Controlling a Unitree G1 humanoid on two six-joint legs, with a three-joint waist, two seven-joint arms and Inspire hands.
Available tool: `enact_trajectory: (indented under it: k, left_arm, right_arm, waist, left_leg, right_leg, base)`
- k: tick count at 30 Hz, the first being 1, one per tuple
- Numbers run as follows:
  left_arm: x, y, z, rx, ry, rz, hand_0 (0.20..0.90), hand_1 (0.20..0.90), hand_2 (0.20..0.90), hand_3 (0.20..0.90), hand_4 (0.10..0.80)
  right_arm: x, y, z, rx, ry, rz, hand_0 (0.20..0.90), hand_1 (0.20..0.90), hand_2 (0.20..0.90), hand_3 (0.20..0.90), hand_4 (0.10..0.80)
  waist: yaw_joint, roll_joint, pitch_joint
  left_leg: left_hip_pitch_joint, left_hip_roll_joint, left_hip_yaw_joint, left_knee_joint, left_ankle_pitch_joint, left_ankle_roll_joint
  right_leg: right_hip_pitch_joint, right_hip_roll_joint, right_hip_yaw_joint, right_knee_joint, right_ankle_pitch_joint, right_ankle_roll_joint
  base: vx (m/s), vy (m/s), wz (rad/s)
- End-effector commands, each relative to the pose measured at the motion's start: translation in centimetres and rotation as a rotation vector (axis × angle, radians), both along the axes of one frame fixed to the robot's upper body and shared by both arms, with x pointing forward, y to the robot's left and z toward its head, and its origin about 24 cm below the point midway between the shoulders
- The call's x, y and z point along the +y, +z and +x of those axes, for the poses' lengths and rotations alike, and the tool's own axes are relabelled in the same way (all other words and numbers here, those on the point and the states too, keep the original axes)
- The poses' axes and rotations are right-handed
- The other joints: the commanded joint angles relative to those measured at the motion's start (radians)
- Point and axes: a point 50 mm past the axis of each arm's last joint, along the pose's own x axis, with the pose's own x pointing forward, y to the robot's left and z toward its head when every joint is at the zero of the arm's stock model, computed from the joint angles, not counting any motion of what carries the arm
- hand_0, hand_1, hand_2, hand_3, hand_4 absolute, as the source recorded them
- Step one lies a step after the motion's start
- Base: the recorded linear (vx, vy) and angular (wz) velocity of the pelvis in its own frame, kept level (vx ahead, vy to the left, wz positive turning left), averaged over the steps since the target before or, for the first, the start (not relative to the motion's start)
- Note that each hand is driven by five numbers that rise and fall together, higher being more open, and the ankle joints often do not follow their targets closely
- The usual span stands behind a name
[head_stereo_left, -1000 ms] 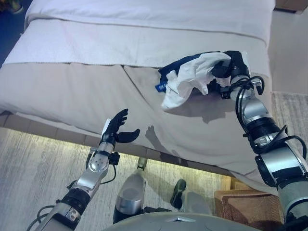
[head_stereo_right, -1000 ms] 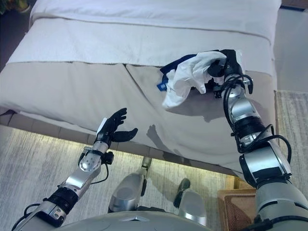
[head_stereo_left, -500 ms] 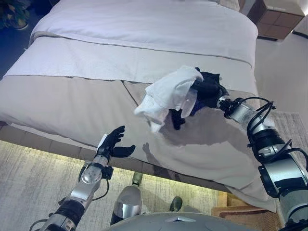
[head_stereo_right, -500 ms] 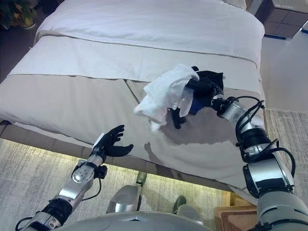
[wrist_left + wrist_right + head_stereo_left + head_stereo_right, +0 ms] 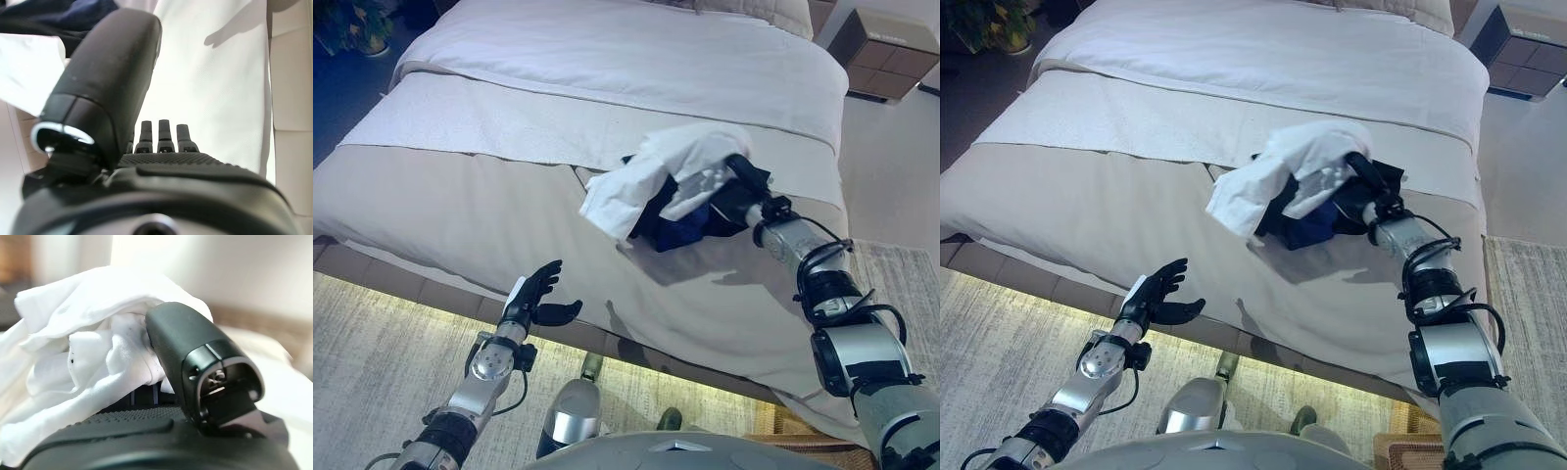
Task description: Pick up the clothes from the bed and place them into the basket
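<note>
Right hand [image 5: 1363,188] is clamped on the clothes [image 5: 1288,176]: in the right wrist view the thumb presses into bunched white cloth [image 5: 88,357], and the fingers are buried in the bundle. The bundle is a white garment over a dark blue one [image 5: 1307,227], held up above the right-centre of the bed [image 5: 1087,196]. The white part trails out to the left of the hand and sags at its free end; the blue part hangs below the hand and looks to be touching or just clear of the bedcover, cannot tell which.

Left hand [image 5: 536,299] is low at the near edge of the bed, well apart from the clothes, fingers straight and spread, thumb out, holding nothing. The left wrist view shows its straight fingertips [image 5: 162,132] against the pale cover.

Key relation: the load lies wholly with the right hand, its long axis running left from the fingers. The basket [image 5: 803,446] is only just visible as a woven corner at the near right, beside the right arm. Judgement: the clothes are about to be let go onto the bed here; the loose left end could drag on the bed.
</note>
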Motion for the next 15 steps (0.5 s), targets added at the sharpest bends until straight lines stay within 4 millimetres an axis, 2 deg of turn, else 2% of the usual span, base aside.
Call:
enact_trajectory:
  k: [1,5,6,7,11,15]
  left_arm:
    - [-0.8,1.0,1.5,-0.084,-0.015,0.007,0.9,0.9,0.9,0.9,0.8]
    - [-1.3,1.1,2.0,-0.094,-0.003,0.003,0.9,0.9,0.9,0.9,0.8]
    - [-1.5,1.1,2.2,-0.1,0.005,-0.001,0.9,0.9,0.9,0.9,0.8]
    - [-1.6,1.2,2.3,-0.105,0.01,-0.003,0.9,0.9,0.9,0.9,0.8]
    - [-2.2,1.6,2.9,-0.126,0.025,-0.009,0.9,0.9,0.9,0.9,0.8]
    - [-2.9,2.3,4.0,-0.159,0.035,-0.016,0.9,0.9,0.9,0.9,0.8]
  right_arm:
    - [-2.7,3.0,0.9,-0.055,-0.141,0.021,0.3,0.3,0.3,0.2,0.1]
    - [-3.8,0.9,-0.1,0.091,-0.204,-0.019,0.305,0.305,0.305,0.205,0.105]
    - [-3.8,-0.1,-0.5,0.151,-0.208,-0.046,0.462,0.462,0.462,0.389,0.289]
    - [-3.9,-0.8,-0.9,0.211,-0.209,-0.07,0.9,0.9,0.9,0.9,0.8]
    - [-4.3,-3.0,-2.5,0.416,-0.212,-0.2,0.9,0.9,0.9,0.9,0.8]
    - [-3.7,-3.5,-2.5,0.466,-0.02,-0.516,0.9,0.9,0.9,0.9,0.8]
  waist:
    - [-0.006,0.011,-0.129]
    - [-0.01,0.024,-0.113]
    - [-0.013,0.03,-0.106]
    - [-0.016,0.033,-0.102]
    - [-0.029,0.041,-0.087]
    - [-0.039,0.041,-0.07]
  left_leg:
    - [0.071,-0.013,0.031,0.008,-0.157,0.018]
    - [0.064,-0.015,0.029,0.007,-0.154,0.021]
    - [0.06,-0.016,0.029,0.006,-0.152,0.022]
    - [0.057,-0.017,0.029,0.005,-0.151,0.022]
    - [0.049,-0.018,0.032,0.004,-0.15,0.024]
    - [0.047,-0.02,0.037,0.004,-0.148,0.025]
  right_leg:
    - [-0.106,-0.015,0.11,0.013,0.1,0.002]
    - [-0.116,-0.015,0.115,0.011,0.104,0.001]
    - [-0.122,-0.015,0.118,0.011,0.106,0.001]
    - [-0.125,-0.015,0.12,0.011,0.107,0.001]
    - [-0.137,-0.016,0.129,0.012,0.111,0.004]
    - [-0.142,-0.016,0.138,0.012,0.112,0.0]
  base:
    - [-0.003,0.004,-0.03]
    - [-0.014,0.005,-0.01]
    - [-0.038,0.013,-0.02]
    - [-0.045,0.013,-0.05]
    - [-0.046,0.007,-0.09]
    - [-0.058,0.01,-0.05]
